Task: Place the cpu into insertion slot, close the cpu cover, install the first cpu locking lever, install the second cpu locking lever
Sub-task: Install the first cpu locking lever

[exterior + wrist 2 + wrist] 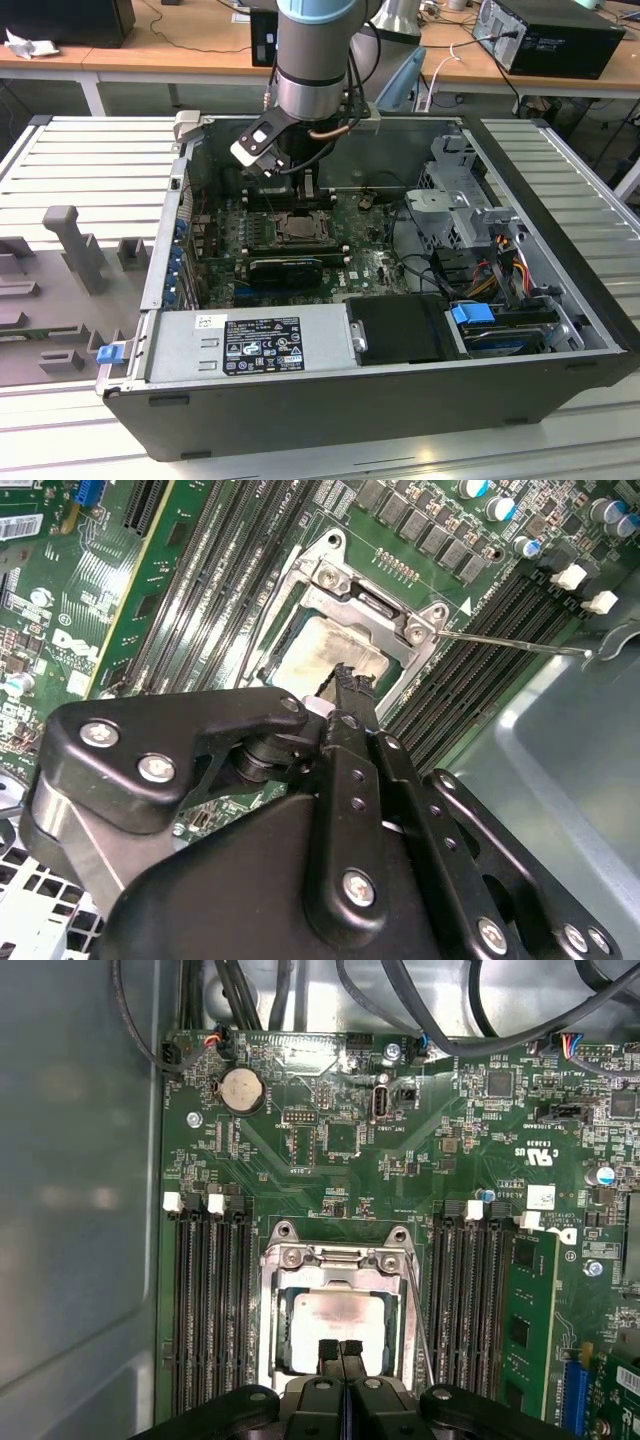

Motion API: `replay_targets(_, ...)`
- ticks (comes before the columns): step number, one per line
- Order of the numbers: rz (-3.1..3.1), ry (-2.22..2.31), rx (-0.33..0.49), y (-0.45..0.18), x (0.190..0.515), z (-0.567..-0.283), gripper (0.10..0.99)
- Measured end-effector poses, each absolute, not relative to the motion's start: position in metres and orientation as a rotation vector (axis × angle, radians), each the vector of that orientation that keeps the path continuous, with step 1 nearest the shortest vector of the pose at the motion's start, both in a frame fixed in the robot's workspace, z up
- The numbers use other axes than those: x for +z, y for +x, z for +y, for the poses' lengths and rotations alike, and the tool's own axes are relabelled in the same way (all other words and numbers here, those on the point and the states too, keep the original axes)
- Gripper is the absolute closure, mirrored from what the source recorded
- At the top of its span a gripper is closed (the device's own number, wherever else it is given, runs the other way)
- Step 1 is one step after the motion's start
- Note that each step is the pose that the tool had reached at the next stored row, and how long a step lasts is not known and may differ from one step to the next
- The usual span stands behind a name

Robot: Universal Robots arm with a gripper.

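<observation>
Open PC case (pixel 560 330) lying on its side on the ribbed metal counter (pixel 90 160), arm (pixel 315 60) reaching down into it from above. It's crowded in there: black graphics card (pixel 285 268) just beside the socket area, power supply (pixel 250 345) along the near wall, drive cage (pixel 455 205) and a tangle of cables (pixel 500 270) off to the exterior view's right. In the first wrist view, memory slots (pixel 210 1300) flank the socket on both sides, a green memory stick (pixel 525 1320) sits further out, and there's a coin battery (pixel 240 1090) up the board. The cpu (pixel 335 1325) is sitting flat in the insertion slot (pixel 278 1332), pale metal top facing up, its edges square with the memory slots. The cpu cover (pixel 340 1257) looks folded down around it, the chip showing through the cut-out. A thin wire lever (pixel 420 1310) runs along one side, slightly skewed, and in the second wrist view a second lever's free end (pixel 510 643) pokes out over the memory slots. The tool (pixel 340 1352) has its fingertips pinched together with nothing between them, parked right at the chip's edge.
</observation>
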State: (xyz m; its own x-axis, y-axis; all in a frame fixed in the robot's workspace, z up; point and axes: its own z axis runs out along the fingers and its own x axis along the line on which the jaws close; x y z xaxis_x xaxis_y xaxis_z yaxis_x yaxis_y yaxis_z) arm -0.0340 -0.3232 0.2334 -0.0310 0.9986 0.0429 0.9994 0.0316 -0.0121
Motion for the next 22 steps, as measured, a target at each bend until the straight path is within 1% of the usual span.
replay_targets(22, -2.227, -2.159, -0.033, -0.034, 0.245, -0.323, 0.98)
